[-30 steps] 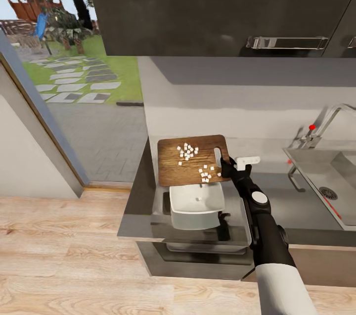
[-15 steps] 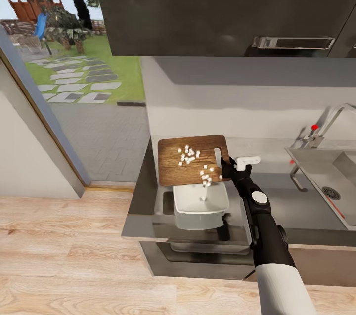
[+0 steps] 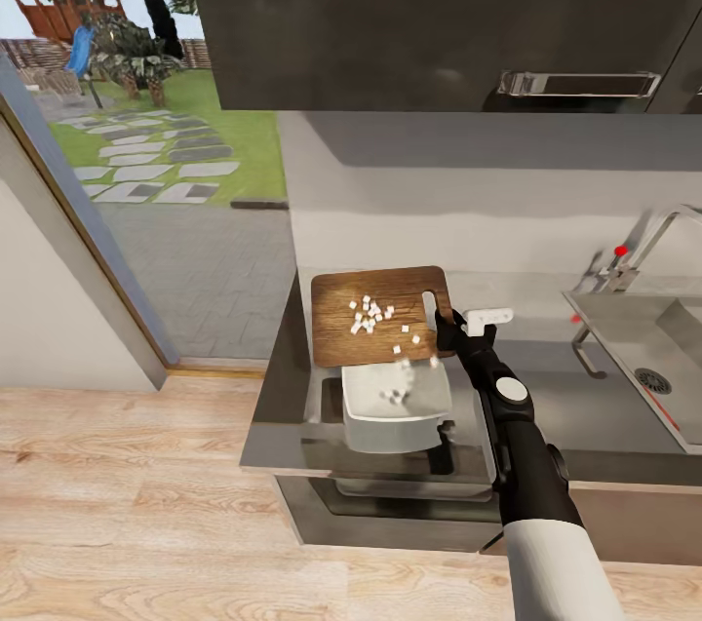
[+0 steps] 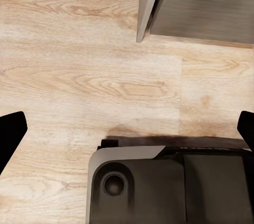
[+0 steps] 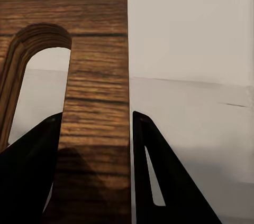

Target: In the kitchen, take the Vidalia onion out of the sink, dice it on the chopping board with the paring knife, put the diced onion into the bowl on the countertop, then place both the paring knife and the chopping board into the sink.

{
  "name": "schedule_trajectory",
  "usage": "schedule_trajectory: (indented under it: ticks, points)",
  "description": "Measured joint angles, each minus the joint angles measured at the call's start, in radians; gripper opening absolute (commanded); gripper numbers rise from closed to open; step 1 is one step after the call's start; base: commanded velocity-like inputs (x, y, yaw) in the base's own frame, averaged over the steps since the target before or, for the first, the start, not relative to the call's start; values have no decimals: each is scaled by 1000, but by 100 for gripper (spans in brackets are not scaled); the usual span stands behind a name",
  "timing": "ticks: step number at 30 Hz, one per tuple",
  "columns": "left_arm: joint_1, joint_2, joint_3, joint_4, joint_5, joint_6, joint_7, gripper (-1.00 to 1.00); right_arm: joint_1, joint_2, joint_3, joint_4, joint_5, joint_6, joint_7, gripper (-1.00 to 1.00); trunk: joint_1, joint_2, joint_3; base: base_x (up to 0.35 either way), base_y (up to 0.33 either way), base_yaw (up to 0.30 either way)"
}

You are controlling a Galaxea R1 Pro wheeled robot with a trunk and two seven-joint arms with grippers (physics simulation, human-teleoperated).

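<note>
Dark brown wooden chopping board [image 3: 380,314] with oblong handle slot: held tilted above the bowl, its lower edge over the bowl's far rim. Right gripper [image 3: 450,324]: black fingers [image 5: 159,176] closed on the board's slotted short edge. Pale diced Vidalia onion [image 3: 370,314]: most cubes on the board, several in the bowl. Shallow white square bowl [image 3: 397,400]: on the grey countertop [image 3: 292,407]. Stainless-steel sink [image 3: 648,358]: well right of the bowl. Left gripper [image 4: 127,129]: fingers wide apart, empty, over pale wooden floor [image 4: 79,65].
</note>
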Motion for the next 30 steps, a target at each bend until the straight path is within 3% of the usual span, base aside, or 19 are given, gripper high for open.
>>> schedule_trajectory:
  ticks: [30]
  points:
    - [0, -1, 0, 2, 0, 0, 0, 100, 0, 0, 0, 0, 0, 2, 0, -100, 0, 0, 0, 0, -36, 0]
